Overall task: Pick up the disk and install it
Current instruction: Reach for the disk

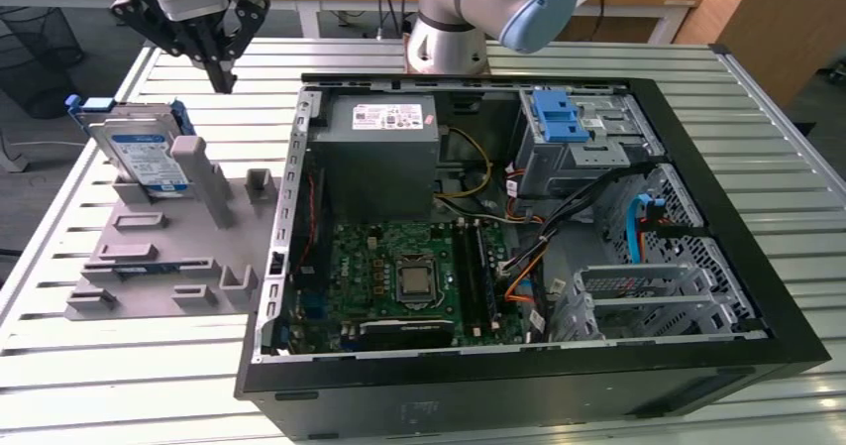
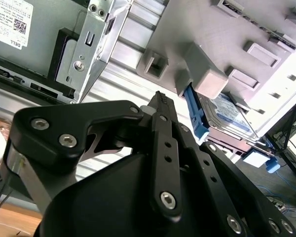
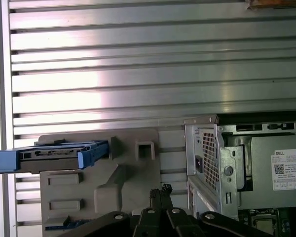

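Note:
The disk [image 1: 143, 150], a silver drive with a white-and-blue label in a blue carrier frame, stands on edge in a grey holder [image 1: 172, 252] at the exterior view's left. The first wrist view shows the disk's [image 3: 54, 155] thin blue-framed edge. In the second wrist view the disk [image 2: 228, 114] shows behind a grey post of the holder. My black gripper [image 1: 222, 78] hangs shut and empty above the table, beyond the disk and slightly to the exterior view's right of it. Its fingertips meet in both wrist views [image 2: 161, 97] [image 3: 161, 189].
An open computer case [image 1: 284, 237] lies on the slatted metal table [image 1: 106, 386], right of the holder. Inside are a grey power-supply box [image 1: 383, 153], a motherboard [image 1: 410, 277], a blue-latched drive bay [image 1: 566, 118] and a metal cage [image 1: 648, 296].

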Robot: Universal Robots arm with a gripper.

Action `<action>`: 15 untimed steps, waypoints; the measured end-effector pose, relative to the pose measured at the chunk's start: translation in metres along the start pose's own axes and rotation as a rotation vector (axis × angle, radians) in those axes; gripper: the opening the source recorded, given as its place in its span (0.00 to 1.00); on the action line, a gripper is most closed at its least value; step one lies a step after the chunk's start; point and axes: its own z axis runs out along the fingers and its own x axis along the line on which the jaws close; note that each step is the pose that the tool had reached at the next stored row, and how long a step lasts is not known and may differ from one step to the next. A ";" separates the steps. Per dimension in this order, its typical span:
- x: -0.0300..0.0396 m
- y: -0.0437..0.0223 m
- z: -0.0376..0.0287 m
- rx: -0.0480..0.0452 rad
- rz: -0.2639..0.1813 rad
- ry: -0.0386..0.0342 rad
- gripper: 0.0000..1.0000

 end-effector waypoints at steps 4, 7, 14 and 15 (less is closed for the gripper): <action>0.0040 0.0004 0.0000 -0.0001 0.000 -0.0001 0.11; 0.0081 0.0008 0.0000 0.0000 0.000 -0.0001 0.11; 0.0138 0.0016 -0.0001 0.0000 0.000 -0.0001 0.11; 0.0139 0.0016 -0.0001 0.0000 0.000 0.0000 0.11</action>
